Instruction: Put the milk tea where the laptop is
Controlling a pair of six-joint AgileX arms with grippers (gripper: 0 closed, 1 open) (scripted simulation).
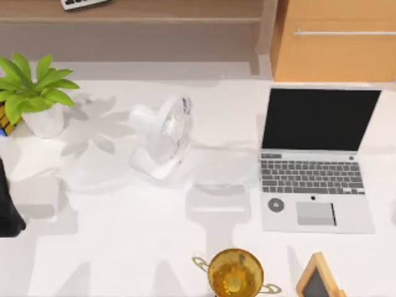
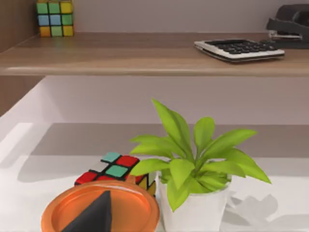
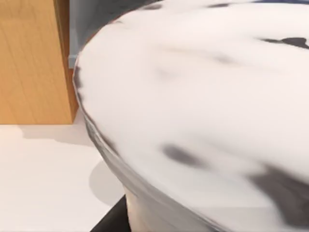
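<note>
The milk tea [image 3: 203,121], a pale cup whose white domed lid is mottled with dark blotches, sits right up against the right wrist camera. With the orange-brown wooden cabinet [image 3: 34,63] just beyond it, I judge that it stands on the white tabletop [image 1: 124,247] past the right edge of the top view. A dark sliver just under the lid's rim is probably part of the right gripper [image 3: 112,220]. I cannot tell whether that gripper is closed on the cup or only close to it. The closeness suggests a grasp is being set up or has been made.

The silver-grey laptop [image 1: 315,179] lies open at the right of the top view, with its black screen raised towards the cabinet. Its keyboard and trackpad deck is flat and bare apart from a small round grey mark, and is the likeliest spot to land the cup.

The rest of the clutter stands off the laptop, with the chalkboard close in front of it:

- A white desk fan [image 1: 162,136] is at the centre.
- A green leafy plant in a white pot [image 1: 34,93] is at the upper left.
- A gold trophy cup [image 1: 235,272] and a wooden-framed chalkboard [image 1: 318,278] sit along the bottom edge.

The left gripper [image 1: 8,210] is parked at the left edge of the top view, and I cannot tell its state. Its wrist camera looks across an orange round dish [image 2: 99,208] and a multicoloured puzzle cube [image 2: 116,169] beside the plant, up to a shelf holding a white calculator [image 2: 239,48].
</note>
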